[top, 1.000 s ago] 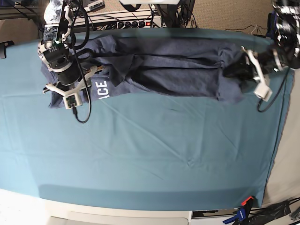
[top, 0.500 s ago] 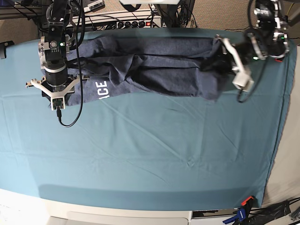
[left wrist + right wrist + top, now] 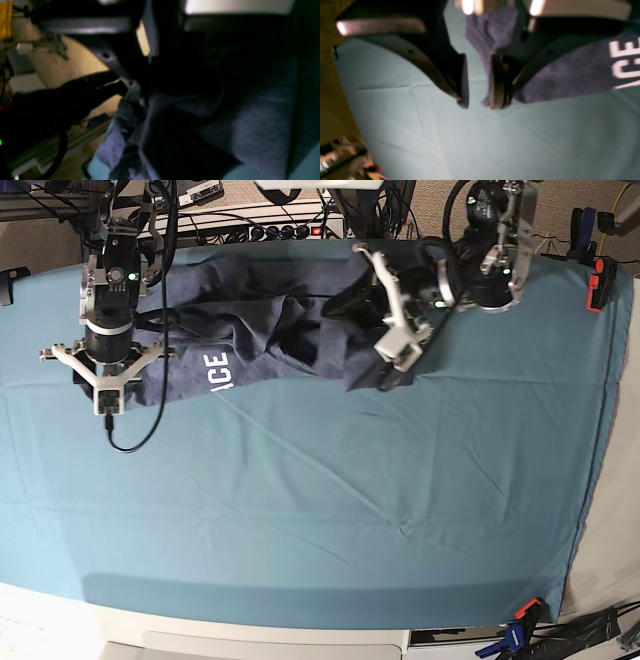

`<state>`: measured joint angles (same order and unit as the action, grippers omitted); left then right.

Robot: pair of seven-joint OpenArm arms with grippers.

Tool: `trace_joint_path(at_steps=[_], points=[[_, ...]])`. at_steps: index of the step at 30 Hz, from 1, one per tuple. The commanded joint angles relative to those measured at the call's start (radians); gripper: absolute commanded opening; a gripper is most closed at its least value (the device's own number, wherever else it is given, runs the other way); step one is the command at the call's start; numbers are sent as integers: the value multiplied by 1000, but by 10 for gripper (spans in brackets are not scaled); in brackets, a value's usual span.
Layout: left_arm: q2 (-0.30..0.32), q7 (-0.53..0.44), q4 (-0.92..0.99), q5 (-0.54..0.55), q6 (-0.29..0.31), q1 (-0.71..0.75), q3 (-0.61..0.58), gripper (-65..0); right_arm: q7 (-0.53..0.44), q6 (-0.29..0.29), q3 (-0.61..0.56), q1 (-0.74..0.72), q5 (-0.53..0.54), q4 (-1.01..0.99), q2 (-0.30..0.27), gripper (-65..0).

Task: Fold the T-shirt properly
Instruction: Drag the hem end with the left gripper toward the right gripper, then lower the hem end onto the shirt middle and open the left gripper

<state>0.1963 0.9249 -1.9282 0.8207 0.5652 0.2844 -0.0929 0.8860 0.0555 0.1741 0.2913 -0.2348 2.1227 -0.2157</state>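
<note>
On the T-shirt (image 3: 270, 330) you can read white block lettering (image 3: 215, 371) near its front edge. In the base view the letters that show are "ACE", turned sideways, with the rest of the word lost in a fold of the fabric. In the right wrist view you see the same white lettering (image 3: 626, 63) at the picture's right side, where "CE" can be made out and a further letter is cut off. Nothing else carries text you can read; the equipment past the far edge is too small and blurred.
</note>
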Motion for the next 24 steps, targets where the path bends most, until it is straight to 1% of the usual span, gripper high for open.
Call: trace_joint_path(at_steps=[1, 5, 10, 12, 18, 24], points=[[-2, -39, -17, 13, 6, -8, -7, -650, -22, -10, 20, -8, -9, 16, -11, -493], [-8, -62, -17, -8, 6, -11, -16, -650, -22, -10, 88, -8, 7, 15, -12, -493], [-43, -74, -17, -52, 6, -36, -16, -650, -24, -9, 180, -6, 50, -9, -12, -493], [-50, -73, -17, -52, 7, -47, -16, -650, -27, -9, 204, -6, 64, -38, -12, -493], [-58, -81, -16, -52, 7, -52, -16, -650, -48, -8, 214, -6, 66, -120, -15, -493], [-90, -84, -16, -74, 6, -51, -19, -650, -56, -8, 214, -6, 66, -122, -15, -493]])
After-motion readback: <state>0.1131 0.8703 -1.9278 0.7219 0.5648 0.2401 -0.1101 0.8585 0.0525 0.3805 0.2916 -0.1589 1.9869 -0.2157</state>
